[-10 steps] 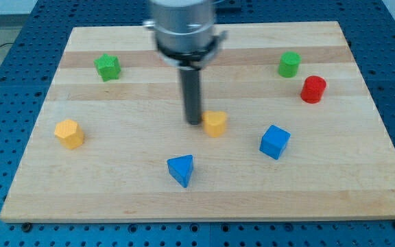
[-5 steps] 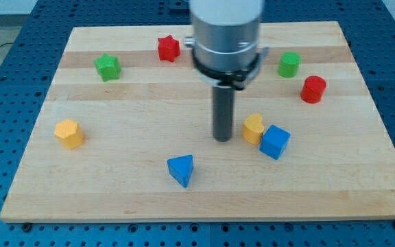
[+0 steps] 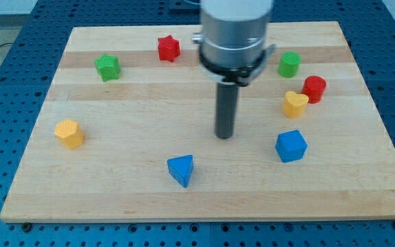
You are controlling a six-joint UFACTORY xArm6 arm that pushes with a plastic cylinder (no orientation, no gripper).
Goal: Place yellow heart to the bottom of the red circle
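The yellow heart (image 3: 294, 104) lies at the view's right, just below and left of the red circle (image 3: 314, 89), nearly touching it. My tip (image 3: 225, 136) rests on the board near the middle, well to the left of the heart and apart from every block.
A blue cube (image 3: 291, 146) sits below the heart. A green cylinder (image 3: 289, 64) is above it. A blue triangle (image 3: 182, 169) lies at bottom centre, a yellow block (image 3: 68, 133) at left, a green star (image 3: 107, 66) and a red star (image 3: 169, 49) at top left.
The yellow heart has slid up and right, from beside the blue cube to beside the red circle. The blue cube has shifted right and down. My tip has moved a little to the right.
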